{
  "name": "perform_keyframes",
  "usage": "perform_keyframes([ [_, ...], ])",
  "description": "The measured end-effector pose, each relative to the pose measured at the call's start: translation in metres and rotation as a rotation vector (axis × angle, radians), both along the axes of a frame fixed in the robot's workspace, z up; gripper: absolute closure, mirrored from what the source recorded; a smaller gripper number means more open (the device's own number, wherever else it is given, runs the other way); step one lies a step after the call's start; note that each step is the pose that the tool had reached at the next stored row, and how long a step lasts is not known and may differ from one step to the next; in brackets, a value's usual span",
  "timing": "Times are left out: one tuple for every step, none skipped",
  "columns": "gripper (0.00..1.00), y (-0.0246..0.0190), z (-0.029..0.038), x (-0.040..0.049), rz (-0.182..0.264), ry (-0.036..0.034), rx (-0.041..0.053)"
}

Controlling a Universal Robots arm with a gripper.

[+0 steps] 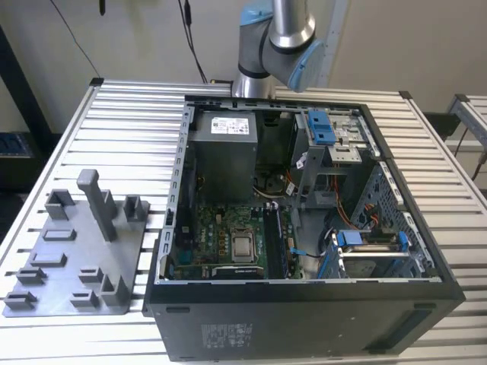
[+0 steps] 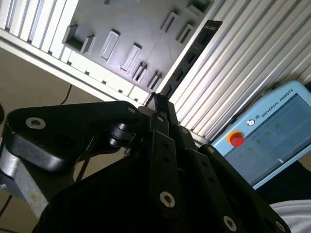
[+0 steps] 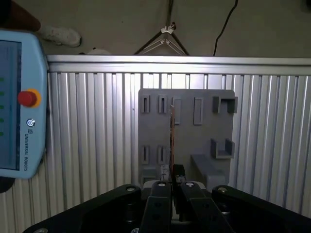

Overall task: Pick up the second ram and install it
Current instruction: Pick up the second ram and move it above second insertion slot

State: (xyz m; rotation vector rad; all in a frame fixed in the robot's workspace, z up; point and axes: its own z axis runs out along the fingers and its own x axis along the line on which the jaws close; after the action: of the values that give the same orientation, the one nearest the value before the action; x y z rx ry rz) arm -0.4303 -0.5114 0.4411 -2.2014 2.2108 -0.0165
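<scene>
Bright even light glares off the table point(image 3: 87, 121); hand point(image 3: 173, 171) shadowed.

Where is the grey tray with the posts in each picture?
Exterior view: the grey tray lies on the ribbed table at the exterior view's left, beside the computer case.
Second wrist view: the grey tray lies beyond the ram stick gripped by the hand.
First wrist view: the grey tray sits on the ribbed table, behind the edge-on ram stick.
Shared landmark: the ribbed table under the tray.
</scene>
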Motion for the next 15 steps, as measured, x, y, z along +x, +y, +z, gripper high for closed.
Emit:
perform_keyframes([
  [0.86,0.0000,-0.0002,0.0006,0.000,-0.0002,0.0001],
  [0.86,0.0001,-0.0001,0.0029,0.000,0.0001,0.0001],
  [0.86,0.0003,0.0000,0.0057,0.000,0.0004,-0.0001],
  [0.86,0.0004,0.0000,0.0086,0.000,0.0003,0.0001],
  [0.86,0.0005,0.0000,0.0117,0.000,0.0004,0.0001],
  [0.86,0.0007,0.0001,0.0147,0.000,0.0005,0.0001],
  [0.86,0.0008,0.0001,0.0177,0.000,0.0005,0.0001],
  [0.86,0.0009,0.0001,0.0209,0.000,0.0005,0.0002],
  [0.86,0.0010,0.0001,0.0239,0.000,0.0006,0.0001],
  [0.86,0.0011,0.0001,0.0270,0.000,0.0005,0.0002],
  [0.86,0.0011,0.0002,0.0300,0.000,0.0007,0.0001],
  [0.86,0.0012,0.0002,0.0332,0.000,0.0006,0.0002],
  [0.86,0.0012,0.0002,0.0365,0.000,0.0006,0.0002],
  [0.86,0.0013,0.0002,0.0397,0.000,0.0007,0.0001],
  [0.86,0.0013,0.0002,0.0430,0.001,0.0006,0.0001],
])
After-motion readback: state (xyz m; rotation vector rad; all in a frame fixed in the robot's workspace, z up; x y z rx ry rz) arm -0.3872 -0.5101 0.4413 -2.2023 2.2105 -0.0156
